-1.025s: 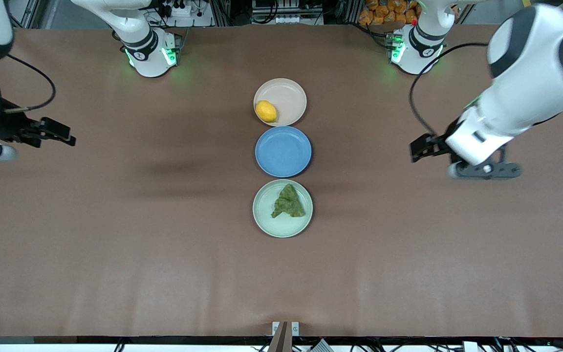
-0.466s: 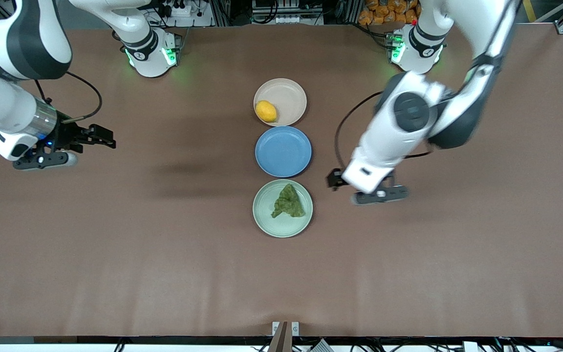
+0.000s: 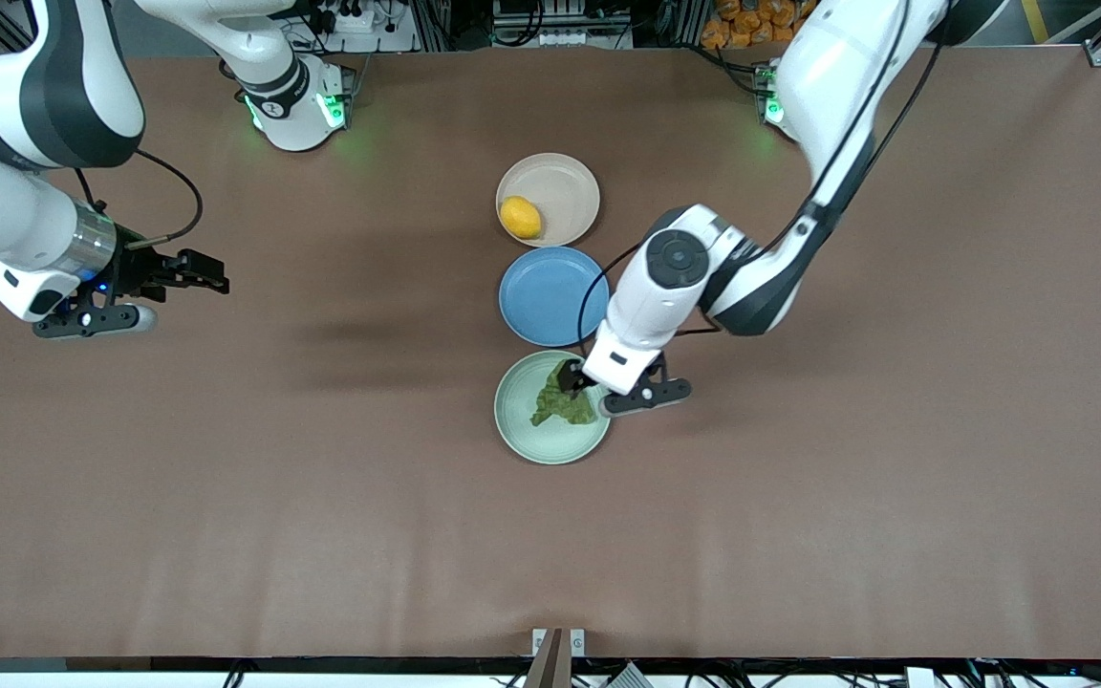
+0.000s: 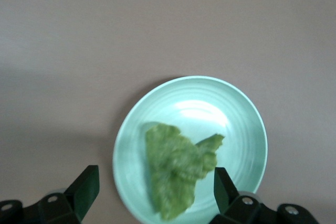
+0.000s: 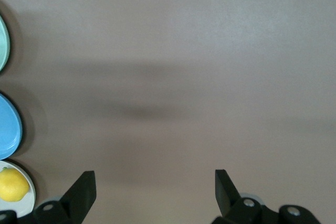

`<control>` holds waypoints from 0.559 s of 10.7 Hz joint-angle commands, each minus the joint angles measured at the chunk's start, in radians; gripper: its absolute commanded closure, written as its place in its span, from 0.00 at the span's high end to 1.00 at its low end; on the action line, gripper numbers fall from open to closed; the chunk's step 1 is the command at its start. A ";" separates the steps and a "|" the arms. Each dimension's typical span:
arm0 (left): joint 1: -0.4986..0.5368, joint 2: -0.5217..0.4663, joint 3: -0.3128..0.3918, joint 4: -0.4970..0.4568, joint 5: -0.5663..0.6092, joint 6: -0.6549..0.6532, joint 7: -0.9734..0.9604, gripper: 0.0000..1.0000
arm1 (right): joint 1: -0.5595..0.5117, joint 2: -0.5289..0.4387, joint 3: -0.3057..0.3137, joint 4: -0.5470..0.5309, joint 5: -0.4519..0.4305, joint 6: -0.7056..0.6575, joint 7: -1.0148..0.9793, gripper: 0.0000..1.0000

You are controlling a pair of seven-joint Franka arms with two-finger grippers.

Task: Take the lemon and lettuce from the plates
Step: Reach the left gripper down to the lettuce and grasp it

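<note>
Brown table [image 3: 321, 497], three plates in a line down its middle. Beige plate [image 3: 560, 186] lies farthest from the front camera, with the lemon [image 3: 520, 217] on it at the rim toward the right arm's end. Blue plate [image 3: 541, 296] sits in the middle, just beside the other two. Mint green plate [image 3: 527, 425] is nearest the front camera; the lettuce [image 3: 565, 401] lies on it, toward the left arm's end.

Left gripper [image 3: 577, 380] is over the mint green plate, above the edge of the lettuce. In the left wrist view the fingers [image 4: 86, 187] are spread wide, nothing between them; the lettuce [image 4: 176, 169] lies below, between the two fingertips, on the mint green plate [image 4: 236, 114]. No contact visible.

Right gripper [image 3: 197, 272] is over bare table near the right arm's end, well apart from the plates. Fingers [image 5: 84, 187] spread, holding nothing. Right wrist view catches the lemon [image 5: 11, 184] at the frame edge.
</note>
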 commanded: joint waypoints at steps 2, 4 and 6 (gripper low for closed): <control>-0.164 0.111 0.146 0.078 0.047 0.059 -0.059 0.85 | -0.029 0.051 0.000 0.002 0.008 0.006 0.000 1.00; -0.217 0.148 0.187 0.109 0.047 0.062 -0.059 0.81 | -0.029 0.109 -0.001 0.004 0.008 0.008 -0.004 1.00; -0.234 0.168 0.198 0.123 0.047 0.067 -0.057 0.79 | -0.064 0.127 -0.003 -0.002 -0.025 -0.001 -0.010 1.00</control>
